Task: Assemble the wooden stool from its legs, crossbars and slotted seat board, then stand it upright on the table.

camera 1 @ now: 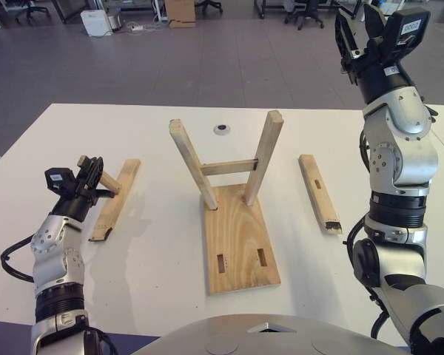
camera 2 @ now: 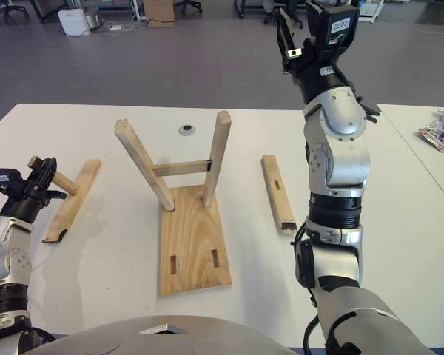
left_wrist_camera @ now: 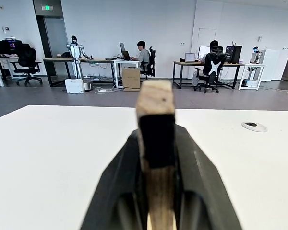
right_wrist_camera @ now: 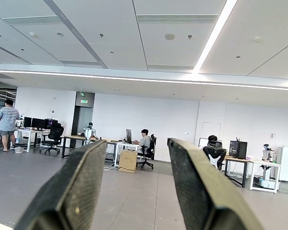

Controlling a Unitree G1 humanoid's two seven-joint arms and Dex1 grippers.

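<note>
Part of crossbar behind left hand

Two legs and a crossbar stand on the seat board; left jaws clamp a short bar.

Quick count: one pale rectangular wooden seat board, four square-cut wooden legs (two upright, two lying flat), two short wooden crossbars, two empty slots, one small round grey grommet, one white table.
</note>
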